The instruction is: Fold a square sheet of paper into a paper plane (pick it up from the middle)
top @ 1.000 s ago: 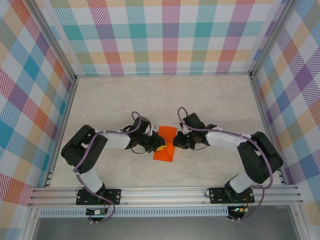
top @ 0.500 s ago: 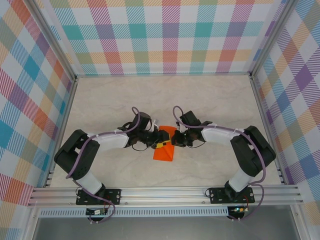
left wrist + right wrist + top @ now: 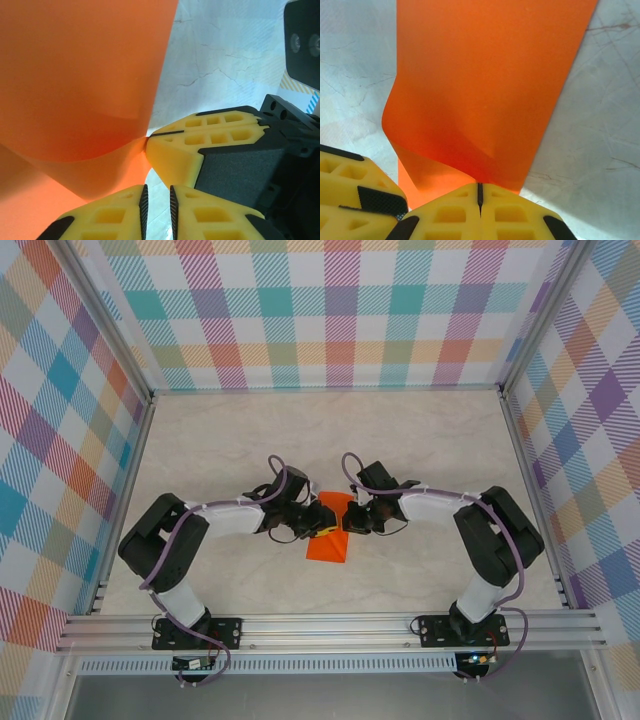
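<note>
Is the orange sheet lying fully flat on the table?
No: the square sheet of paper curls up at its near edge, where the right gripper is shut on it.

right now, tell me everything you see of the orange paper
The square sheet of paper is thin, plain, bright orange. It lies on the marbled table, with part of it lifted and curled in a soft bend. The right gripper has its fingers shut on the lifted paper. The left gripper sits alongside, fingers slightly apart.
</note>
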You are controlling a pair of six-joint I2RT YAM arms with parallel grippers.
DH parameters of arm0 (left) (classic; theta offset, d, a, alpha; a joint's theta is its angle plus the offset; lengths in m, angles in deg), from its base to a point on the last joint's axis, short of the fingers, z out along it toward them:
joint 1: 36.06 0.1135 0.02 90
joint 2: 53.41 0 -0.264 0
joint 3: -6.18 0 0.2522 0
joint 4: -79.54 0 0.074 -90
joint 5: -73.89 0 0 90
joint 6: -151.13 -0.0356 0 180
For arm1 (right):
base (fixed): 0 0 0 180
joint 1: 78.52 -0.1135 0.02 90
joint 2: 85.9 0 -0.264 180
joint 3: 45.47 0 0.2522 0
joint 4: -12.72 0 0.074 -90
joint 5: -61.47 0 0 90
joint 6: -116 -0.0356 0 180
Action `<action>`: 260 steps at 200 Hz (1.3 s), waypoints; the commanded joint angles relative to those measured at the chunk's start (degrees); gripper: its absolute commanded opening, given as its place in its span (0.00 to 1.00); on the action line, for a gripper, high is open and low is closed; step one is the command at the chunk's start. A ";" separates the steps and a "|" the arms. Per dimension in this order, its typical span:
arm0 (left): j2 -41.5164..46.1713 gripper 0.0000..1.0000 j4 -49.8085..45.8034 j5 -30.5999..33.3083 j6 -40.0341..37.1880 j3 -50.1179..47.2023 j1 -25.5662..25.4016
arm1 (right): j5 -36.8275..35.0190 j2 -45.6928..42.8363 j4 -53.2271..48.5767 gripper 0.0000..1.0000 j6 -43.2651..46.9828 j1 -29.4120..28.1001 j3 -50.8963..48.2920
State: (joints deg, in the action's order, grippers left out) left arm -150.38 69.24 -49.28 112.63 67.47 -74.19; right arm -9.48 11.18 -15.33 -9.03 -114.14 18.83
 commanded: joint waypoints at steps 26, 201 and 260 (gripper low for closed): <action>-1.98 0.16 -1.18 0.78 -0.77 1.14 -0.72 | -1.08 1.41 -1.47 0.04 1.36 0.28 1.84; -3.88 0.12 -2.45 1.82 -2.37 1.54 -0.98 | -0.42 2.94 -1.74 0.04 1.63 0.28 2.01; -4.59 0.10 -2.86 2.49 -3.03 1.57 -0.98 | -0.94 3.20 -1.98 0.04 1.57 0.28 1.84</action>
State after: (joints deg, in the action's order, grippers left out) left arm -154.03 68.15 -47.66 110.97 67.80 -74.63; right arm -10.70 13.13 -16.05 -8.61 -114.14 19.42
